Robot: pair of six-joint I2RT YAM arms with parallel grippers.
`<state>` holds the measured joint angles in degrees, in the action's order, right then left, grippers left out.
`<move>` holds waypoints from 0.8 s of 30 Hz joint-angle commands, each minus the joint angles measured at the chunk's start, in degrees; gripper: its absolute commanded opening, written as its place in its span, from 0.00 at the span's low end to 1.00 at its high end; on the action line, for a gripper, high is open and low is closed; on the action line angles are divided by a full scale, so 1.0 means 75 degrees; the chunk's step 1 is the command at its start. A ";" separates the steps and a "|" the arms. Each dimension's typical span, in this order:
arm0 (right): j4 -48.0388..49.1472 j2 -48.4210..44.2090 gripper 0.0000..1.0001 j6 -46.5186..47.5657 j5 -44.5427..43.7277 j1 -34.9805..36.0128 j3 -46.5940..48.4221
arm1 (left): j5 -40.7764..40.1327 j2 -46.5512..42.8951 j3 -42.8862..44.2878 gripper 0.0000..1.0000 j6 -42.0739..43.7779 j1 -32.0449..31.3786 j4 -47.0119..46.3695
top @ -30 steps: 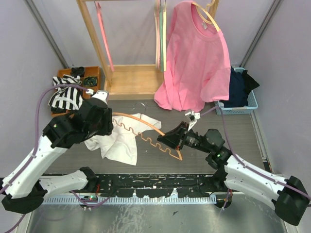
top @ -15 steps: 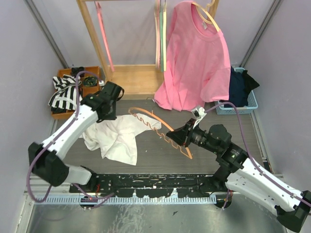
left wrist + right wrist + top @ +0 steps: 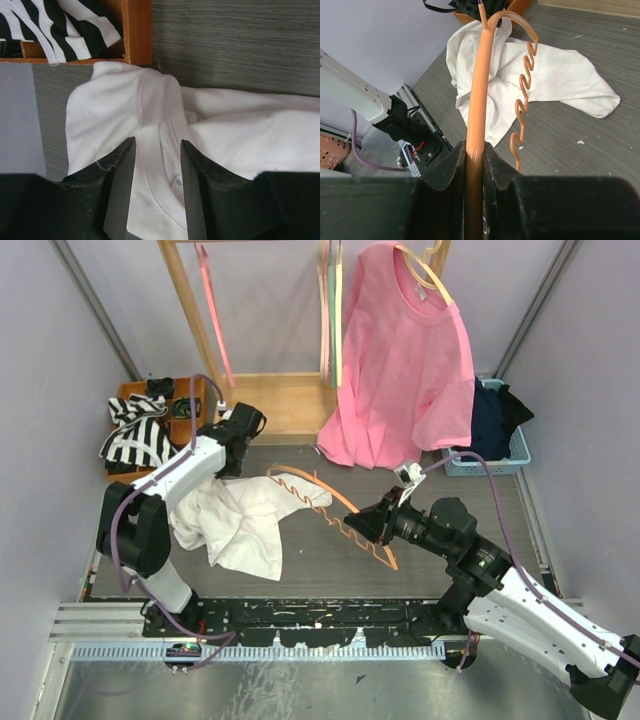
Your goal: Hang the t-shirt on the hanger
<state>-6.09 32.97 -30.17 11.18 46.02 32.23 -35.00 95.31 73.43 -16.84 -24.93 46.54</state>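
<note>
Over the last second we have seen the left arm swing out from the near left and stretch across the worktop (image 3: 320, 575) toward the far side. Its left tool (image 3: 156, 150) now hangs over the far-left part of the t-shirt (image 3: 245, 525), close to the wooden tray (image 3: 137, 30) that holds the striped cloth (image 3: 60, 25). In the left wrist view its jaws stand spread, one on each side of the raised neck-band fold. White cloth shows in the gap between them, so we judge that they have not pinched anything.

The right tool (image 3: 474, 150) stays pressed together on one shoulder of the hanger (image 3: 481, 75). It has carried the hanger a little to the right, so the far end now sits above the right flap of the shirt.

The t-shirt lies crumpled on the worktop, left of centre and not threaded on the hanger at all. The pink t-shirt (image 3: 400, 370) on the far rack is not involved.

We read this as the left arm lining up for a grip on the collar. If it closes on the neck band and lifts, the opening could be held for the hanger's free end. If it takes both layers, the neck would stay shut.
</note>
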 commanded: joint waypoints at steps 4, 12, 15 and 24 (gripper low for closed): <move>0.0943 -0.0110 0.01 -0.0041 0.0171 0.0028 -0.0025 | -0.0393 0.0326 0.0176 0.46 0.0327 0.0499 -0.0754; 0.1055 -0.0060 0.01 -0.0049 0.0258 0.0026 -0.0058 | -0.0224 0.0683 0.0228 0.43 0.0475 0.0625 -0.0943; 0.1052 -0.0060 0.01 -0.0064 0.0256 0.0020 -0.0082 | -0.0196 0.0672 0.0198 0.43 0.0487 0.0624 -0.0950; 0.1215 -0.0086 0.01 -0.0111 0.0310 0.0025 -0.0229 | -0.0463 0.0656 0.0009 0.61 0.0640 0.0699 -0.1055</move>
<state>-3.66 33.01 -30.35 12.75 46.02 30.44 -36.69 100.03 73.43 -12.36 -20.32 40.73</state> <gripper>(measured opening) 0.217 0.591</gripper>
